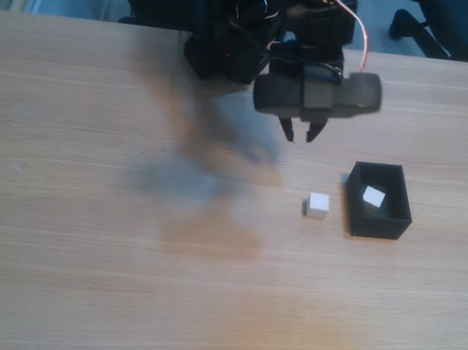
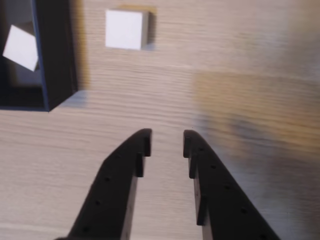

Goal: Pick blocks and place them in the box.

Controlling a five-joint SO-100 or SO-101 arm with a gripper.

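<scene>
Black gripper [image 2: 166, 142] fingers [image 2: 117, 180] sit closest to the wrist camera, two of them, coming up from the bottom edge, tips parted by a narrow gap with bare wood between them, nothing held. Two white blocks total. One block [image 2: 124, 30] lies on the table in the wrist view, top of frame, ahead of the fingertips and slightly left, well apart from them. Same block [image 1: 318, 205] in the fixed view sits on the wood just left of the box, close but not touching. Second block [image 2: 21, 47] is inside the box, seen tilted in the wrist view at the top left corner; in the fixed view this block [image 1: 373, 197] rests on the box floor, turned at an angle to the walls. One box [image 1: 379, 224], black, open-topped, thin walls, standing on the table right of centre in the fixed view; in the wrist view the box [image 2: 55, 50] is cut off by the left edge, its near wall and corner visible. Gripper [image 1: 300, 134] in the fixed view hangs above the table, up and left of the loose block and of the box, tips pointing down, slightly apart, touching neither. One arm [image 1: 261, 32], black, with a red wire looping over it, reaches in from the top edge. Table [image 1: 116, 280] is light wood grain, with a soft blurry shadow to the left of the gripper. Dark chair parts [image 1: 426, 28] sit beyond the far table edge.
</scene>
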